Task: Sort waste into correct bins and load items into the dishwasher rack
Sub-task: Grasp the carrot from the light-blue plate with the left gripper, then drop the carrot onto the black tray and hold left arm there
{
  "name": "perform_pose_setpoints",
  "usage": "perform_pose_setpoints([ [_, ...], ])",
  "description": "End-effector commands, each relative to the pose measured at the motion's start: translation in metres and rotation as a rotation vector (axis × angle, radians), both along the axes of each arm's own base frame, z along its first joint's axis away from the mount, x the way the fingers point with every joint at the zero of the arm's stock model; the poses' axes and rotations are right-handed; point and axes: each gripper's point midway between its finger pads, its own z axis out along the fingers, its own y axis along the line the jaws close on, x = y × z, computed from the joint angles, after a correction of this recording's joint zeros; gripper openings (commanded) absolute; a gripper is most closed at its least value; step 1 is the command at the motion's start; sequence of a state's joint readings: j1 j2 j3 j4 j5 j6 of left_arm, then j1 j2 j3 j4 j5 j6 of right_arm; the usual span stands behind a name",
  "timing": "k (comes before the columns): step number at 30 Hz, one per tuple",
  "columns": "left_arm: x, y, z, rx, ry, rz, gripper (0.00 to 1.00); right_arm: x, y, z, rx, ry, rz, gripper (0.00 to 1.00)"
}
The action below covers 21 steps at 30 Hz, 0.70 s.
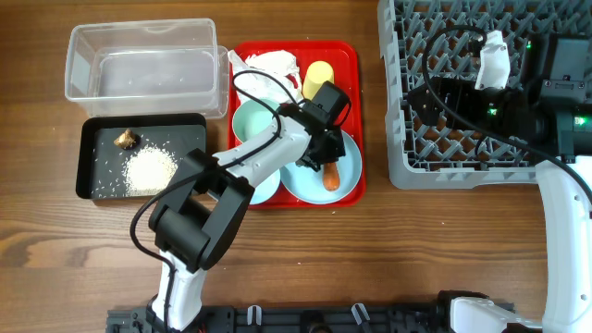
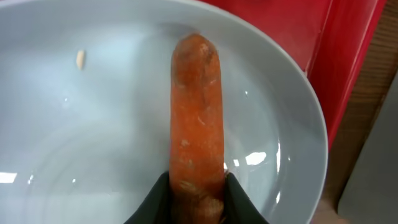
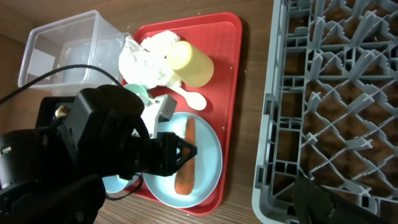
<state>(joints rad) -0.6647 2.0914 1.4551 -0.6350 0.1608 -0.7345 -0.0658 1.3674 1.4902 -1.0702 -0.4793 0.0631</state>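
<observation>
On plate (image 2: 74, 130), left pincer (image 2: 197, 194) clasping carrot (image 2: 196, 106)

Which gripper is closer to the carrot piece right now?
Left. The left gripper grips the middle of the carrot piece on the plate; the right gripper is well apart, over the dishwasher rack.

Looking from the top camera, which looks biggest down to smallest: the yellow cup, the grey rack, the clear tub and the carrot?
1. grey rack
2. clear tub
3. yellow cup
4. carrot, though it is partly hidden
</observation>
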Motion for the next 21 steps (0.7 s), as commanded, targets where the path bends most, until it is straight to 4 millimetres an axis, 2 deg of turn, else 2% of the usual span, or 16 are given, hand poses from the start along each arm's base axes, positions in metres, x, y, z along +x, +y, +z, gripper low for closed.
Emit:
perform_pose_setpoints([
  [1,0.004,-0.008,0.023,-0.021,-0.013,-0.079,0.13,0.004,-0.001,0.007,-0.021,-0.03,0.002,1.0],
  [5,0.012,-0.002,0.079,-0.05,-0.069,-0.082,0.13,0.004,-0.002,0.007,-0.022,-0.03,0.002,1.0],
  [6,0.014,0.005,0.092,-0.056,-0.079,-0.068,0.13,0.004,-0.001,0.007,-0.021,-0.03,0.002,1.0],
  [8,0.017,0.032,0.117,-0.056,-0.084,-0.015,0.13,0.004,-0.001,0.007,-0.021,-0.03,0.002,1.0],
  [10,0.02,0.08,0.135,0.005,-0.084,0.079,0.13,0.004,-0.002,0.007,-0.022,-0.031,0.002,1.0],
  [11,0.02,0.117,0.146,0.063,-0.084,0.152,0.12,0.004,-0.002,0.007,-0.025,-0.032,0.0,1.0],
  [13,0.02,0.173,0.161,0.136,-0.086,0.273,0.13,0.004,-0.002,0.007,-0.024,-0.032,0.0,1.0],
  [14,0.019,0.208,0.167,0.178,-0.081,0.353,0.14,0.004,-0.002,0.007,-0.024,-0.032,0.0,1.0],
  [15,0.017,0.23,0.169,0.204,-0.071,0.403,0.15,0.004,-0.002,0.007,-0.023,-0.032,0.0,1.0],
  [16,0.011,0.266,0.169,0.237,-0.027,0.492,0.15,0.004,-0.002,0.007,-0.024,-0.032,0.0,1.0],
  [18,-0.002,0.318,0.162,0.259,0.051,0.629,0.09,0.004,-0.002,0.007,-0.024,-0.032,0.0,1.0],
  [19,-0.008,0.335,0.158,0.263,0.076,0.677,0.08,0.005,-0.003,0.006,-0.031,-0.031,-0.006,1.0],
  [20,-0.02,0.367,0.15,0.269,0.127,0.772,0.08,0.005,-0.008,0.004,-0.053,-0.026,-0.021,1.0],
  [21,-0.029,0.383,0.144,0.271,0.157,0.822,0.08,0.005,-0.01,0.003,-0.063,-0.022,-0.029,1.0],
])
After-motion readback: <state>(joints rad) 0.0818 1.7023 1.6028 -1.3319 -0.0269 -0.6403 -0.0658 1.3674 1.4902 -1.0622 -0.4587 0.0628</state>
